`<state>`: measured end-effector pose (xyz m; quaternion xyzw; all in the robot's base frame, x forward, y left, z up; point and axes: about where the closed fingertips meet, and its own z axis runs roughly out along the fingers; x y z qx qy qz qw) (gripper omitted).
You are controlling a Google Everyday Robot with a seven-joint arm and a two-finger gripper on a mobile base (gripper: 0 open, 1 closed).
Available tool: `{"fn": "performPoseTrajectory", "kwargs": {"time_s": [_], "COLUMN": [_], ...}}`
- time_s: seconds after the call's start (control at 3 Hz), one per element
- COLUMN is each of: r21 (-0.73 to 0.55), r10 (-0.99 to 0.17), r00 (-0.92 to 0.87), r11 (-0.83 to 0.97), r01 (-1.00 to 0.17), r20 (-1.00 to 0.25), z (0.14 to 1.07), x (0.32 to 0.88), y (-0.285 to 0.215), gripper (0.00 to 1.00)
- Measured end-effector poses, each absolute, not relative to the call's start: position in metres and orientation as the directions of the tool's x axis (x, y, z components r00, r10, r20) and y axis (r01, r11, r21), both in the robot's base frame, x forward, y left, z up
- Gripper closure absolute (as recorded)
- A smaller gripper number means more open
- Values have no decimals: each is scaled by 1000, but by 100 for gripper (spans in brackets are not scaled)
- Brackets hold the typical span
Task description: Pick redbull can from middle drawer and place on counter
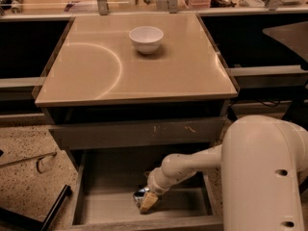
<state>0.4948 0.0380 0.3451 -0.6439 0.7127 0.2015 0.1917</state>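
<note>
The middle drawer (185, 205) is pulled open below the cabinet. The redbull can (140, 194), small with a shiny end, lies on the drawer bottom near the front. My gripper (146, 202) reaches down into the drawer from the right and sits right at the can, touching or around it; part of the can is hidden behind it. The tan glossy counter (168, 73) with a pale curved reflection is above.
A white bowl (146, 38) stands on the counter near its back middle. The scratched grey drawer front (134, 132) overhangs the open drawer. My white arm housing (264, 177) fills the lower right. A dark bar (55, 208) lies on the speckled floor at left.
</note>
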Motion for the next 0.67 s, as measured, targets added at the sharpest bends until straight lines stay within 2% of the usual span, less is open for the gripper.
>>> {"fn": "performPoseTrajectory", "kwargs": {"time_s": [0.67], "r21": [41], "r10": [-841], "r00": [-98], "r11": [90], "r01": [-995], "r20": [-533], "z": [345], "x": [495], "y": [38], "gripper": [60]}}
